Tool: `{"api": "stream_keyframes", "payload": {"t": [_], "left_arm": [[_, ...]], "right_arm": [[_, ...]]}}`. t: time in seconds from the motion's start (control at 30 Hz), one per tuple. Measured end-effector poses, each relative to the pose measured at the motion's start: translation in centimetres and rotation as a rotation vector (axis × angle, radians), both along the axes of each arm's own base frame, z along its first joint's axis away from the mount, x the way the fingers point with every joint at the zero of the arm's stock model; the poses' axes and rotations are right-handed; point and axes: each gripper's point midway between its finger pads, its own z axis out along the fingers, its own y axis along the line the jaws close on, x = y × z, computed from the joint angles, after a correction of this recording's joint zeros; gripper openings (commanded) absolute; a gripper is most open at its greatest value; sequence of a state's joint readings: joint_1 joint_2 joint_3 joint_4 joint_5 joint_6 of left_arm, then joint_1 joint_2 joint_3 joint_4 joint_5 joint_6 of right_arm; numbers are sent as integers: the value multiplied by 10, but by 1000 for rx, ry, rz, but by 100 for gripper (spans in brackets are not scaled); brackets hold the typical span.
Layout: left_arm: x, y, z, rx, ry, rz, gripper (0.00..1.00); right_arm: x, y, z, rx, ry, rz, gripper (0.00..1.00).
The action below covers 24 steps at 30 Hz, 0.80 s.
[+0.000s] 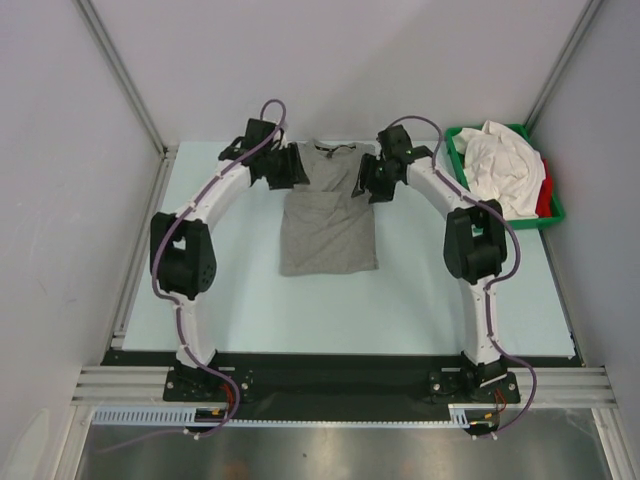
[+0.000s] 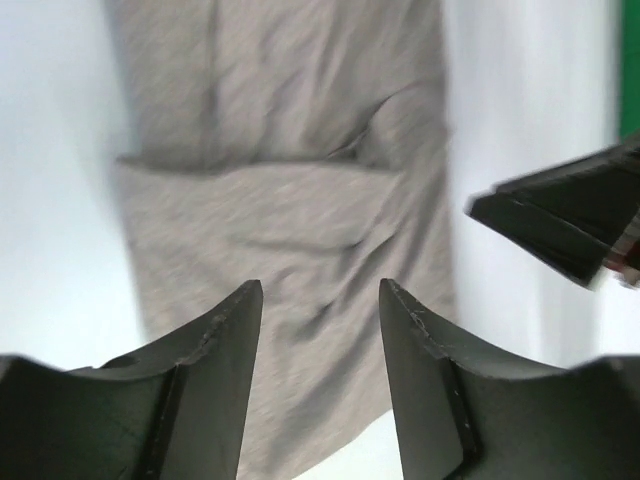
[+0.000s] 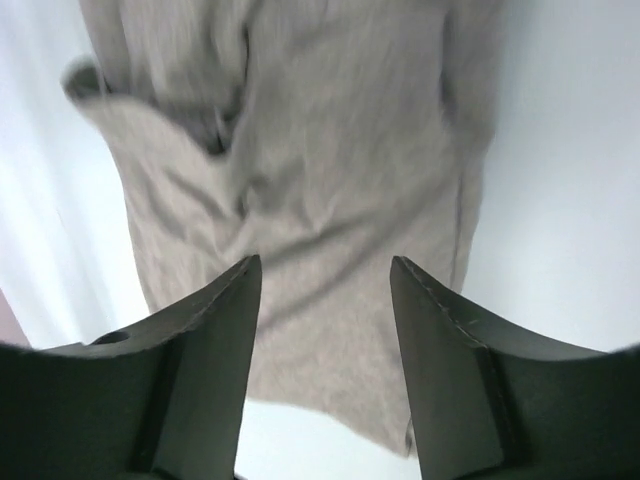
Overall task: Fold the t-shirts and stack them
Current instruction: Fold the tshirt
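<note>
Grey t-shirt: the grey t-shirt [image 1: 327, 225] lies flat in the middle of the pale worktop [image 1: 420, 300], neck toward the far edge, both sides turned in so that it forms a narrow upright strip.
Left pincer: the left pincer [image 2: 320, 290] hangs over the shirt's far left shoulder, its fingers parted to a moderate gap with nothing between them but the cloth below.
Right pincer: the right pincer [image 3: 325, 265] hangs over the far right shoulder, its fingers likewise apart and gripping nothing.
Contact: both wrist views are blurred, but neither set of fingertips brushes the fabric; neither appears to pinch a fold.
Folds: a creased flap crosses the cloth under each pincer.
Other shirts: a heap of white t-shirts [image 1: 500, 165] fills the green tray [image 1: 553, 215] at the far right corner, with a red t-shirt [image 1: 545, 190] showing at its right side.
Arms: both curve inward from their bases at the near edge.
</note>
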State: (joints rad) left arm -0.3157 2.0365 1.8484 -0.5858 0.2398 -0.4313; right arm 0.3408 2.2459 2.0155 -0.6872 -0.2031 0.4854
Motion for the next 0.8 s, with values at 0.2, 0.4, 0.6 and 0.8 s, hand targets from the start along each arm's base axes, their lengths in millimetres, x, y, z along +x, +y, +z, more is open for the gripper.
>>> {"api": "stream_keyframes", "payload": {"t": [0.2, 0.4, 0.6, 0.8], "left_arm": [[-32, 47, -61, 44, 149, -1, 60], [-59, 57, -88, 28, 235, -12, 61], [-122, 62, -89, 12, 291, -35, 64], [-164, 57, -86, -61, 302, -64, 64]], "right_arm": [[-57, 3, -18, 52, 118, 108, 65], [-105, -20, -35, 123, 242, 132, 56], [-163, -28, -37, 182, 315, 186, 51], [-175, -18, -42, 237, 297, 256, 48]]}}
